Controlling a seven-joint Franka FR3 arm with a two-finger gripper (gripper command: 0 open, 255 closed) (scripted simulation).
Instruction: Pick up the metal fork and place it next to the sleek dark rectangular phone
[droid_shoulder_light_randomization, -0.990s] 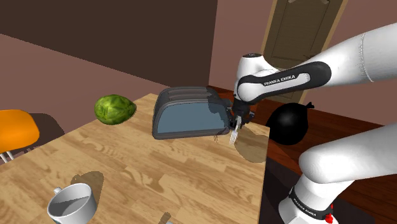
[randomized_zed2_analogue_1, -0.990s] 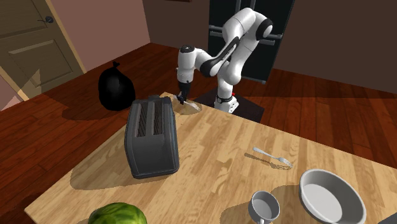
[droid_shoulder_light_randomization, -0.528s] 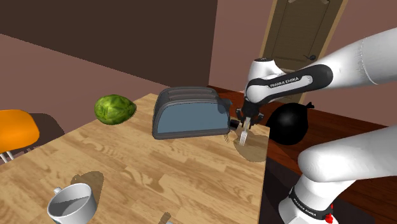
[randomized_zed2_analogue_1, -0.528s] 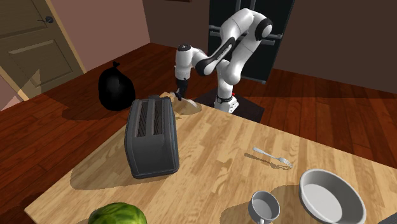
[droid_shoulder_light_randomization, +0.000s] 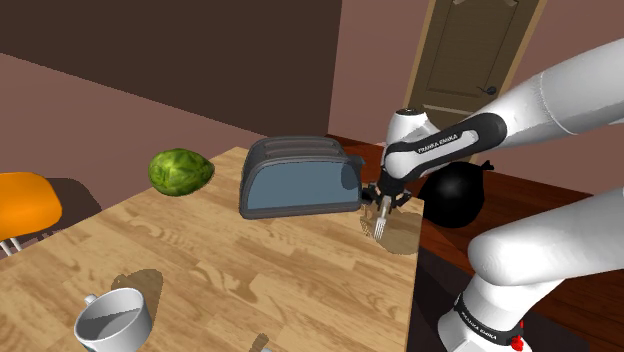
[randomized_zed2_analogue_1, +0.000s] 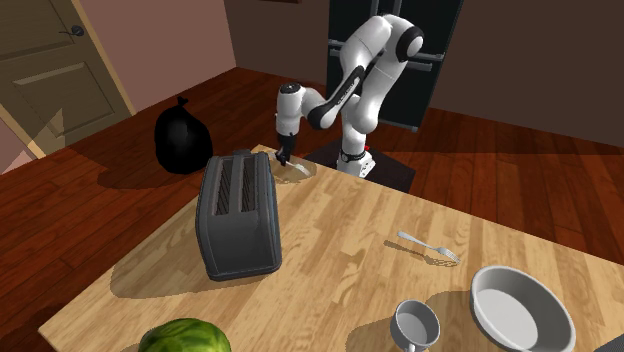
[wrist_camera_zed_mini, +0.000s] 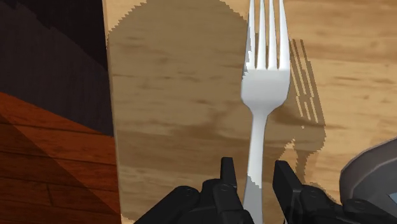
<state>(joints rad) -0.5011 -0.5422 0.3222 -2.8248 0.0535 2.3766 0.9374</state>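
My gripper (droid_shoulder_light_randomization: 383, 199) is shut on the handle of a pale silvery fork (droid_shoulder_light_randomization: 381, 224). The fork hangs tines-down just above the wooden table's corner (droid_shoulder_light_randomization: 400, 240), beside the near end of the dark grey toaster (droid_shoulder_light_randomization: 298, 178). The wrist view has the fork (wrist_camera_zed_mini: 264, 76) clasped between both black fingers, with my gripper (wrist_camera_zed_mini: 253, 179) over light wood near the table's edge. In the second exterior view my gripper (randomized_zed2_analogue_1: 283, 156) hovers at the table's far corner, behind the toaster (randomized_zed2_analogue_1: 238, 215).
A green melon (droid_shoulder_light_randomization: 180, 172), a grey mug (droid_shoulder_light_randomization: 115, 318) and a grey bowl (randomized_zed2_analogue_1: 520, 308) stand on the table, and a silvery utensil (randomized_zed2_analogue_1: 428, 247) lies on it. A black bag (droid_shoulder_light_randomization: 455, 195) sits on the floor beyond the corner. An orange seat (droid_shoulder_light_randomization: 25, 200) stands by the shoulder view's left.
My gripper carried the fork to the shoulder view's right, away from the toaster's end toward the table corner, and lowered it a little. The grip has stayed shut.
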